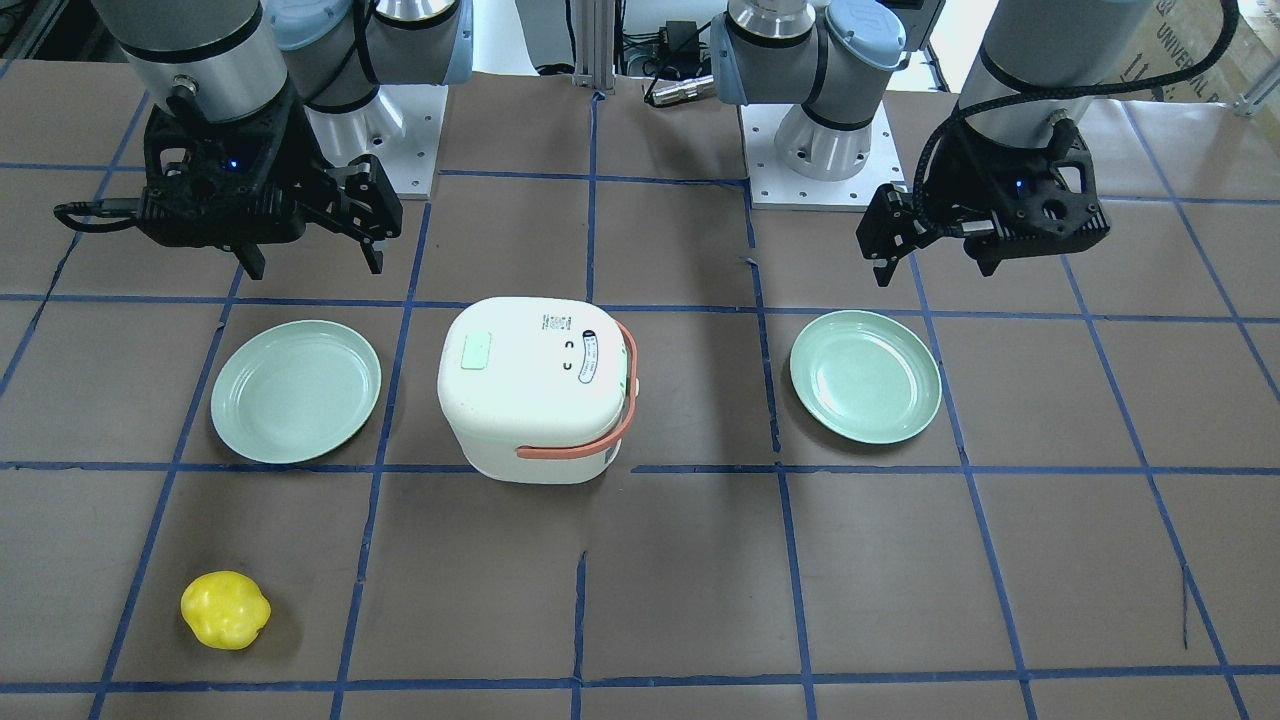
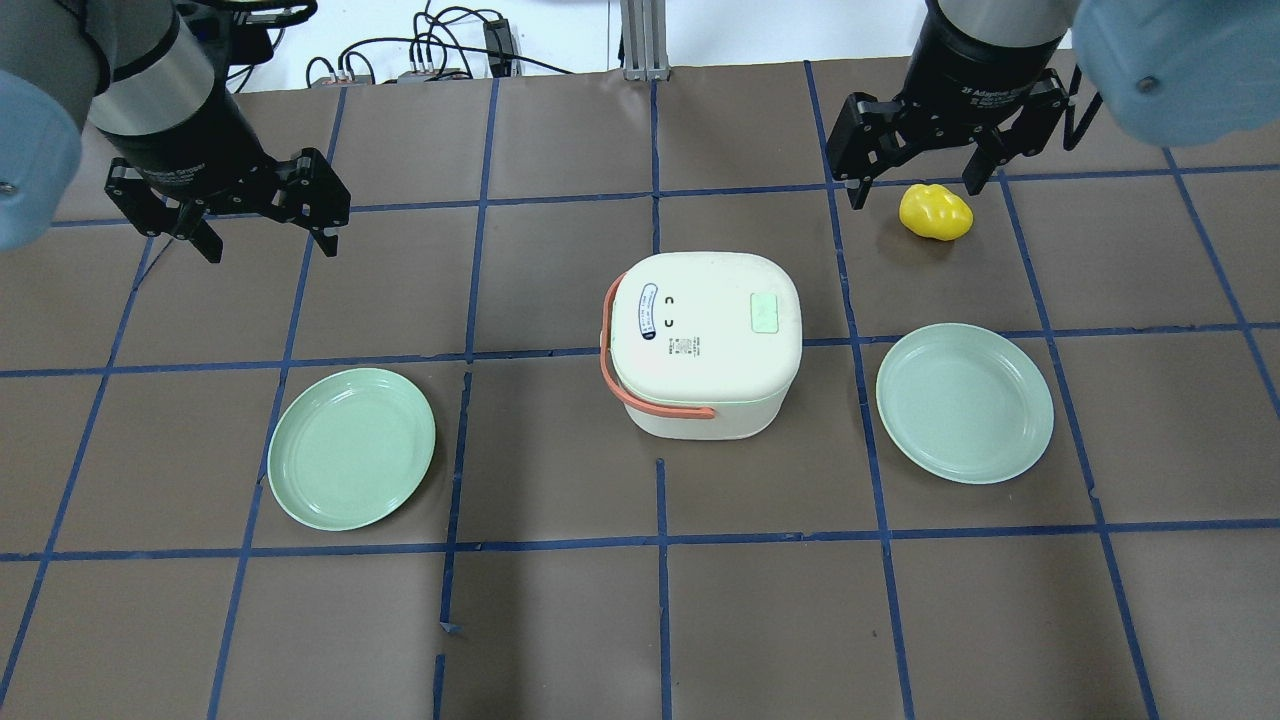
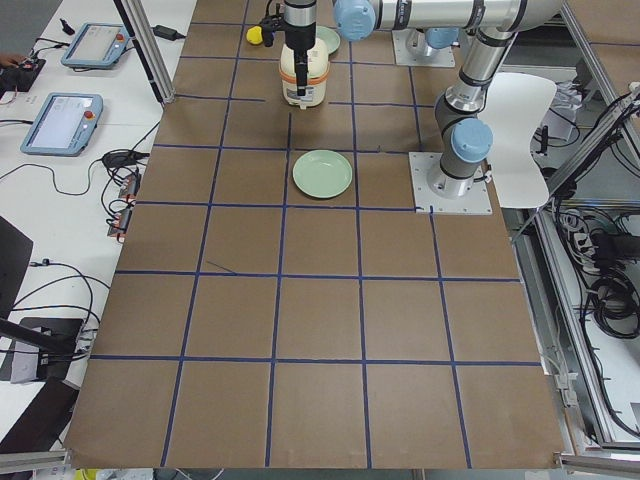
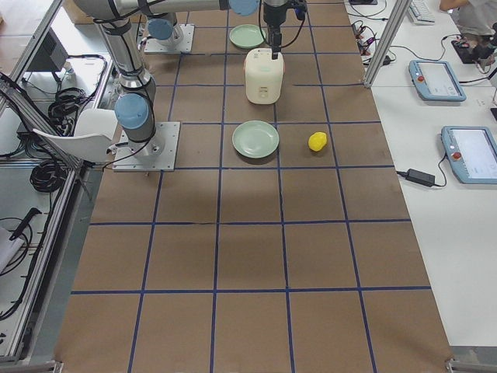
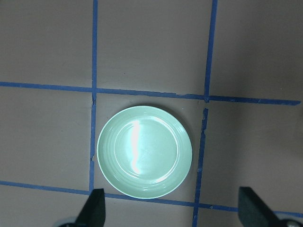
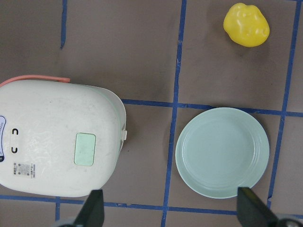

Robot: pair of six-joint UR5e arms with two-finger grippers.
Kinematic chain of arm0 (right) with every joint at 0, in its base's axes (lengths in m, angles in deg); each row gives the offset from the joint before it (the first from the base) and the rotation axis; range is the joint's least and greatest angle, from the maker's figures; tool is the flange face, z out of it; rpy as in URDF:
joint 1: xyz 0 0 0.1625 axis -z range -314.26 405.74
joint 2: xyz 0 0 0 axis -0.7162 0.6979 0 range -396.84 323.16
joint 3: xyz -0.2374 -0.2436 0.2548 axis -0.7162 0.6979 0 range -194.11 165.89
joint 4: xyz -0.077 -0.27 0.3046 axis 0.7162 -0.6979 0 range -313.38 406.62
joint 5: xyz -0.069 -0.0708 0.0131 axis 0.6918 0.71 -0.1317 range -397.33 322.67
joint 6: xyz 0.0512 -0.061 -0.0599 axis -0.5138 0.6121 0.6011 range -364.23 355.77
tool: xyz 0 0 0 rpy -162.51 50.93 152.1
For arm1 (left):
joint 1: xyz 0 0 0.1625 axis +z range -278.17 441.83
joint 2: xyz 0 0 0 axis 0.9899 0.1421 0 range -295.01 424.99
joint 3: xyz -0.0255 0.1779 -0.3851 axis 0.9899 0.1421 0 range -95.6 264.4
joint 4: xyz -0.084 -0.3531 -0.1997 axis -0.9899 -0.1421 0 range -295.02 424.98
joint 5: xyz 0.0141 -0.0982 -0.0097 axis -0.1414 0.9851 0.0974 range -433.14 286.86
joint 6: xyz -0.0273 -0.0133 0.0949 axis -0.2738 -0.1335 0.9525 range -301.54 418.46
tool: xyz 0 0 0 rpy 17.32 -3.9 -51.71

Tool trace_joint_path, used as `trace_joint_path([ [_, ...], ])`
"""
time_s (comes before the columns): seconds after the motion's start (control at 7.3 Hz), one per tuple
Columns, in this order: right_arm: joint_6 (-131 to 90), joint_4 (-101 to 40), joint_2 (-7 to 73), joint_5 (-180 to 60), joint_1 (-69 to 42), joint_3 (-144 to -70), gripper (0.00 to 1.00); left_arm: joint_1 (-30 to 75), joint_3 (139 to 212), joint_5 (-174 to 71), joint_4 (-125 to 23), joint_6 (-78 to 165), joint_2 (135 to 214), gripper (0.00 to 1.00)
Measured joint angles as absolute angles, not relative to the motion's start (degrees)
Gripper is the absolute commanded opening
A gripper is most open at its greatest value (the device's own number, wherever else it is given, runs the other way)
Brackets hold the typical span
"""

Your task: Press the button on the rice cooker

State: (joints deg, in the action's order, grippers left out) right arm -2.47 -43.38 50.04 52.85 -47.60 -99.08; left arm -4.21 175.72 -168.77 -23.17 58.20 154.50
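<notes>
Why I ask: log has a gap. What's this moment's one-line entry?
phase: pre-contact | left fingers: open, raised | right fingers: open, raised | cooker: lid shut | button: untouched

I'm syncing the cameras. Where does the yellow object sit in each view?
Front-facing: yellow object, bottom left.
Overhead: upper right.
Exterior left: top edge, left of centre.
Exterior right: just right of centre.
Left wrist: absent.
Right wrist: top right.
Shared landmark: white rice cooker.

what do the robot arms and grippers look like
The left arm and right arm are silver-grey tubes with pale blue joint caps. The left gripper and right gripper are black, each with two angular fingers and a blue light. A black braided cable loops by the left wrist.
</notes>
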Motion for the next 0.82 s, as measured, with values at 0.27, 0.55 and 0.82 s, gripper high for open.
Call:
trace_joint_path([
  [0.27,-2.42,-43.35,50.06,52.9,-47.6,-99.1,1.0,-4.24,175.72,-168.77,-23.17,58.2,154.49,1.0],
  [0.55,-2.5,-43.38,50.06,53.05,-47.65,-99.09,1.0,-4.23,175.72,-168.77,-23.17,58.2,154.46,1.0],
  [0.82,-2.44,-43.33,50.25,53.48,-47.68,-99.06,1.0,-4.22,175.72,-168.77,-23.17,58.2,154.48,1.0],
])
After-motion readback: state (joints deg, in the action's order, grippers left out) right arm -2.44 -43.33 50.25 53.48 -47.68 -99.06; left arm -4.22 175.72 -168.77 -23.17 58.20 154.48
